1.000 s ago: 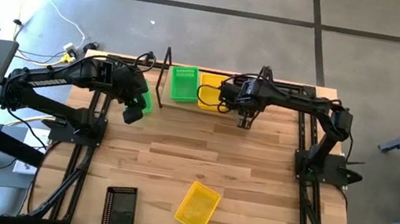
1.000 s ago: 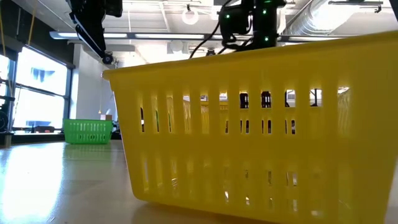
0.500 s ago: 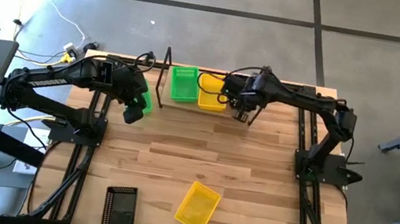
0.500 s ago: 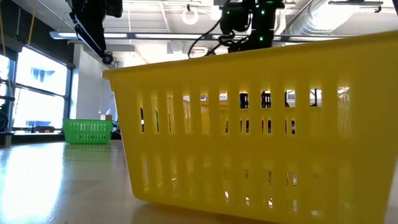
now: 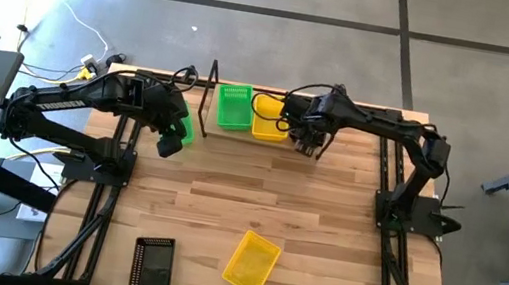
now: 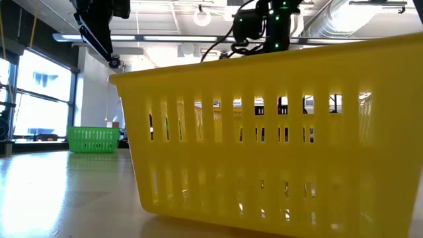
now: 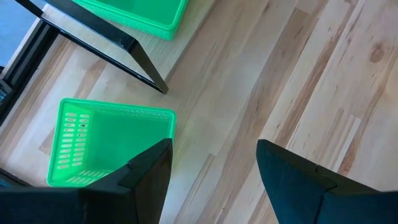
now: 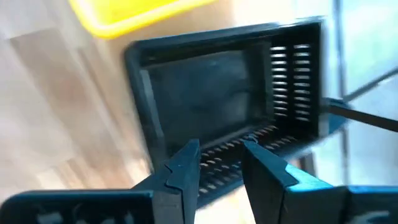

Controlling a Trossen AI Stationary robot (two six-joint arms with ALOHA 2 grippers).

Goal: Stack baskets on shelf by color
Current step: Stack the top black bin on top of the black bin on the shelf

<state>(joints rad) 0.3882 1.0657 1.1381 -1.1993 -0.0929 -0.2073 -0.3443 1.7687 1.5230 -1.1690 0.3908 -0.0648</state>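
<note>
Right gripper (image 8: pixel 219 163) has shifted slightly toward the shelf (image 5: pixel 211 83); fingers (image 8: pixel 183 167) narrowly parted astride a black basket (image 8: pixel 230 87) wall, beside yellow basket (image 5: pixel 269 117). Left gripper (image 7: pixel 211 168) wide, empty, above green basket (image 7: pixel 112 142).

Yellow basket (image 6: pixel 277 132) before green basket (image 6: pixel 93 139)

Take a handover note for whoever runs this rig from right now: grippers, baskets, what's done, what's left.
Left gripper: open, above the loose green basket by the shelf end.
Right gripper: narrowly parted astride the black basket's wall, next to the shelved yellow basket.
Done: shelved green basket and yellow in place.
Left: seat the black one; shelve the loose green, loose yellow basket and loose black basket.
</note>
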